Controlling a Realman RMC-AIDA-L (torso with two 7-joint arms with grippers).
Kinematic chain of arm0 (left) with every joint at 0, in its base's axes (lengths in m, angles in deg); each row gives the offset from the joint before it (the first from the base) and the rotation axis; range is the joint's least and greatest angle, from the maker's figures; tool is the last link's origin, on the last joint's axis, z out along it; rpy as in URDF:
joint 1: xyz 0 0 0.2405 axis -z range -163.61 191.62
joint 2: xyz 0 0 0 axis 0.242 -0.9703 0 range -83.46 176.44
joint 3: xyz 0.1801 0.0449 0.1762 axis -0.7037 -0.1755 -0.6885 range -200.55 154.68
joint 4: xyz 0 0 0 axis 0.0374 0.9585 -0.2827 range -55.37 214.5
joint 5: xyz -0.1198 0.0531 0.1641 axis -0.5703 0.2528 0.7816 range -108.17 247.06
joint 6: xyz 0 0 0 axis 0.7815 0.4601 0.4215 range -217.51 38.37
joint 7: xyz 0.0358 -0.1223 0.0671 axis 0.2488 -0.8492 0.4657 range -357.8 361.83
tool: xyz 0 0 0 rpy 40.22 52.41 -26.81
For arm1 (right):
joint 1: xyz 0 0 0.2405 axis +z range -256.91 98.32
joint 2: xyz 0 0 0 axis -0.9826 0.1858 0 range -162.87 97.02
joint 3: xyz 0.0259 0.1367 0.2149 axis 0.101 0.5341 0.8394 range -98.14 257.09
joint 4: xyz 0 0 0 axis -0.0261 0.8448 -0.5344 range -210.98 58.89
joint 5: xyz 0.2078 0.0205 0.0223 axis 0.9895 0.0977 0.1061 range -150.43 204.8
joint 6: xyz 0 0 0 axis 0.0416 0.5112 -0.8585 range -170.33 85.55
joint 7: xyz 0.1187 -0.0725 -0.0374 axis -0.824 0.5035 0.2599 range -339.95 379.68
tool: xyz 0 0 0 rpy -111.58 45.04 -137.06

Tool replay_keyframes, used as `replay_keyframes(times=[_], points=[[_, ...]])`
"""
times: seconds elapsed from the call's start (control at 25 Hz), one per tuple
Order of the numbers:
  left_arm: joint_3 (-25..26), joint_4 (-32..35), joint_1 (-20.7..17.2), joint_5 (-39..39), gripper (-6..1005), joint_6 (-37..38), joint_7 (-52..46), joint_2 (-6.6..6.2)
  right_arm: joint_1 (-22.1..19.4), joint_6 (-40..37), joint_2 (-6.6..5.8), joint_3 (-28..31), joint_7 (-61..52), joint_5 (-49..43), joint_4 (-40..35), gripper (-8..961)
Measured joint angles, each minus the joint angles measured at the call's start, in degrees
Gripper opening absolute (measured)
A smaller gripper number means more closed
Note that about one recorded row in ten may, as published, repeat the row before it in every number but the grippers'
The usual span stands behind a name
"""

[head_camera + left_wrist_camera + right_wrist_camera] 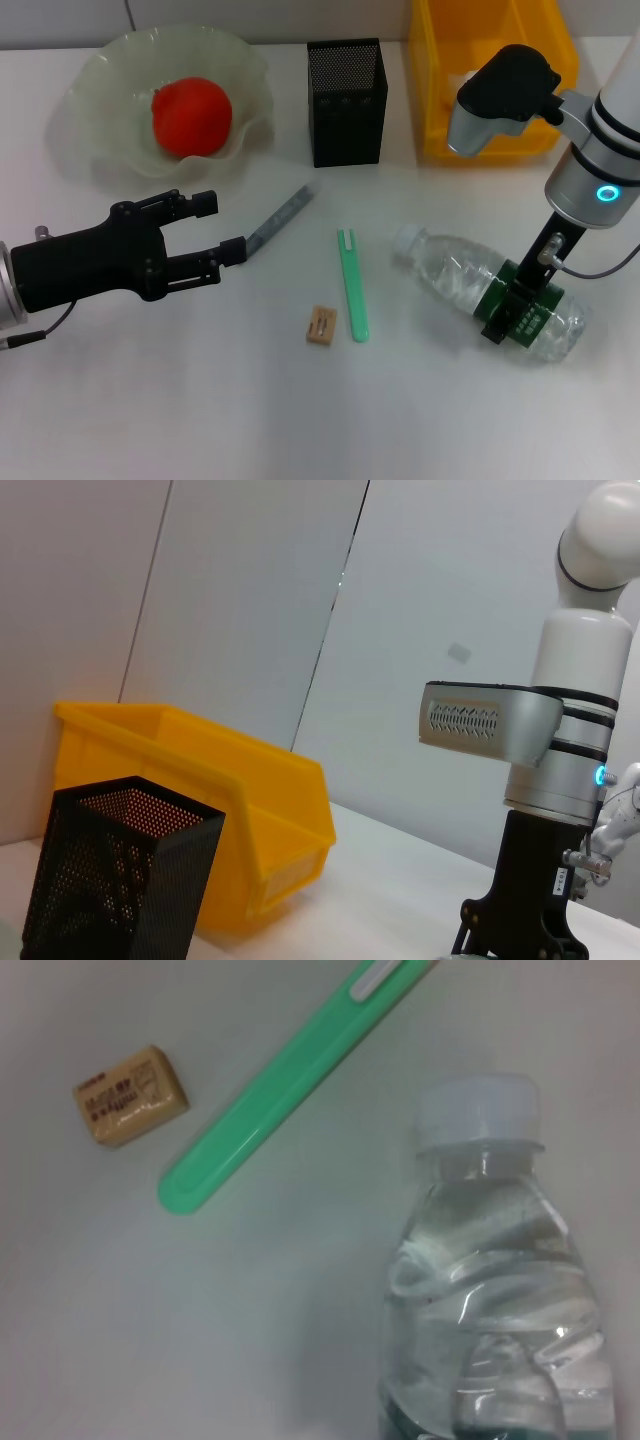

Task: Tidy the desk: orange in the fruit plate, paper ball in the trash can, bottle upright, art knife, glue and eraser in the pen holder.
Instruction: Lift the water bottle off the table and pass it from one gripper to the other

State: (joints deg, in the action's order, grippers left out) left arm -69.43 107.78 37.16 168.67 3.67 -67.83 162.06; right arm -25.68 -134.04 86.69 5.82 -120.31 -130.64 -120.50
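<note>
Right tool (517, 308): set down over the lower body of the bottle, at its green label; its jaws sit on either side of the label, but whether they are clenched on it cannot be told.
Bottle (490, 290): clear plastic, lying on its side on the counter, white cap (408, 240) pointing toward the middle of the counter; in the right wrist view the cap and crumpled shoulder (487, 1260) fill the right part of the frame.
Left tool (215, 230): hovering above the left side of the counter, fingers spread and released, holding nothing; one fingertip is right at the near end of the grey art knife.
Art knife (282, 217): slim grey bar, lying at a slant between the left tool and the pen holder.
Green stick (352, 284): long, flat on the counter, just left of the bottle cap; also seen in the right wrist view (290, 1085).
Eraser (321, 325): small tan block, just beside the lower end of the green stick, apart from it; printed face visible (131, 1096).
Pen holder (345, 101): black mesh, upright at the back centre.
Fruit plate (110, 75): pale, wavy-edged, back left, holding an orange-red fruit (191, 116).
Yellow bin (440, 90): back right, beside the pen holder, partly behind the right arm.
Counter (200, 400): white.
</note>
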Motion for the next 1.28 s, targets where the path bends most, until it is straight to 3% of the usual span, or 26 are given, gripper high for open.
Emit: replay_keyframes(times=[0.24,0.48,0.68,0.96,1.28], points=[[0.00,0.00,-0.12,-0.01,803,0.00,0.11,0.00,-0.19,0.11,0.00,0.33,0.02,-0.03,-1.22,781],[0.08,0.00,-0.03,-0.10,803,0.10,0.00,0.13,-2.70,-1.72,-0.53,1.59,1.84,4.22,-7.75,777],[2.94,0.00,0.06,-0.19,802,0.90,-0.05,0.72,-5.58,-3.25,-0.59,6.59,6.59,7.59,-12.87,767],[10.40,-0.77,0.34,-1.08,801,4.02,-0.53,2.67,-12.05,-2.56,-0.62,17.71,21.56,20.77,-17.39,768],[11.75,-6.80,1.70,-8.03,801,5.65,-1.53,2.58,-17.71,0.34,-0.70,24.15,40.13,39.80,-13.17,768]])
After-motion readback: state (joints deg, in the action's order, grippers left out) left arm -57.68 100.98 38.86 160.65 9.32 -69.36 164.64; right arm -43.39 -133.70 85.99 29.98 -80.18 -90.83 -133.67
